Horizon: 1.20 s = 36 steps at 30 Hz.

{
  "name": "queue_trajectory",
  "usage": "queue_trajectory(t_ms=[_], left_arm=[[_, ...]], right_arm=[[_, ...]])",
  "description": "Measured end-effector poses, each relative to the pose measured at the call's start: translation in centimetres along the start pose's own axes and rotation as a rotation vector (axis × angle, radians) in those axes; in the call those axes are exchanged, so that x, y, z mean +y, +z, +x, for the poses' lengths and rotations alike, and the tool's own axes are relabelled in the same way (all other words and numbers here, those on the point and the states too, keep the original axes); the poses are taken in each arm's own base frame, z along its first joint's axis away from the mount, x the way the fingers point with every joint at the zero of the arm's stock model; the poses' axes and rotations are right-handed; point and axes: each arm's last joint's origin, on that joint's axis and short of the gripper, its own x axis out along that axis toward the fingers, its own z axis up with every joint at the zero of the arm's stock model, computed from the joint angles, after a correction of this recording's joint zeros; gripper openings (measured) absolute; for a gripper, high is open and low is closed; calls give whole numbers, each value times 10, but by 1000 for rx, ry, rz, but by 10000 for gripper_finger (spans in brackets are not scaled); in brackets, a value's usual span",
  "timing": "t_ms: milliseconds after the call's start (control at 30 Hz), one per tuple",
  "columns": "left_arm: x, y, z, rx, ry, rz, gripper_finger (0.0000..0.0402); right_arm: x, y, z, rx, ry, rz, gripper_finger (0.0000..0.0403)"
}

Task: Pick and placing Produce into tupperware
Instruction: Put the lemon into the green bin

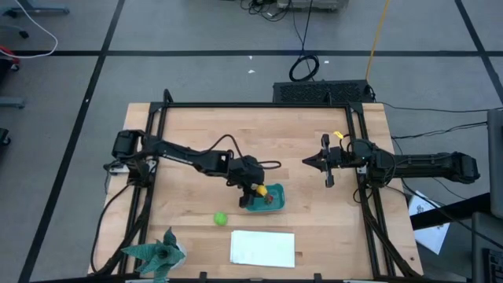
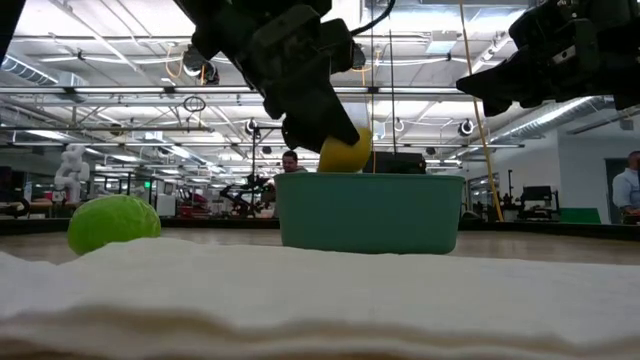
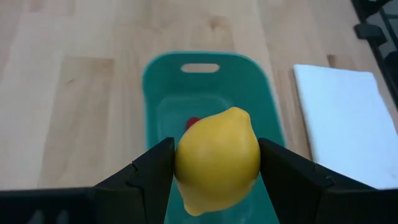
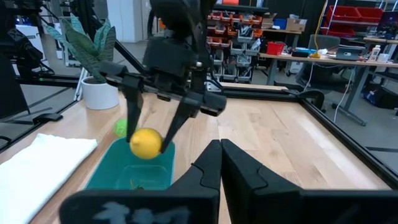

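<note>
Yellow lemon (image 3: 217, 158), gripped across its middle by the left fingers (image 3: 214, 171), hangs just above the tub (image 1: 266, 198), where a red fruit (image 3: 192, 123) lies. It looks light, smooth, likely slippery. The right fingers (image 4: 221, 163) wait closed, empty, well apart.

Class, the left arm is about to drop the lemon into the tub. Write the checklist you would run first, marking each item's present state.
1. Left gripper shut on lemon: ok.
2. Lemon over the tub, above its rim: ok.
3. Room inside beside the small red fruit: ok.
4. Right gripper clear of the tub, off to the right: ok.
5. Green fruit on the table, awaiting its turn: ok.
6. White sheet not touching the tub: ok.
</note>
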Motion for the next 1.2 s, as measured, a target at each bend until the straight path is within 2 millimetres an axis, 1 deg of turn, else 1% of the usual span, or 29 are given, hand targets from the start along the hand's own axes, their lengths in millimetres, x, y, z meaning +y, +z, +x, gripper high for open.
queue_trajectory(t_ms=[167, 333, 500, 900, 1200], left_arm=[[-8, -2, 2, 7, -8, 12, 218], [-8, -9, 16, 34, -4, 1, 218], [-5, -14, 28, 49, 22, -10, 218], [-3, -23, 27, 130, 50, 30, 218], [-2, -24, 30, 135, 43, 28, 218]], right_arm=[[0, 0, 0, 0, 0, 0, 0], [0, 0, 0, -1, 0, 0, 0], [0, -1, 1, 3, 1, 2, 0], [0, -3, 3, 20, 2, 0, 0], [0, -3, 3, 20, 1, 0, 0]])
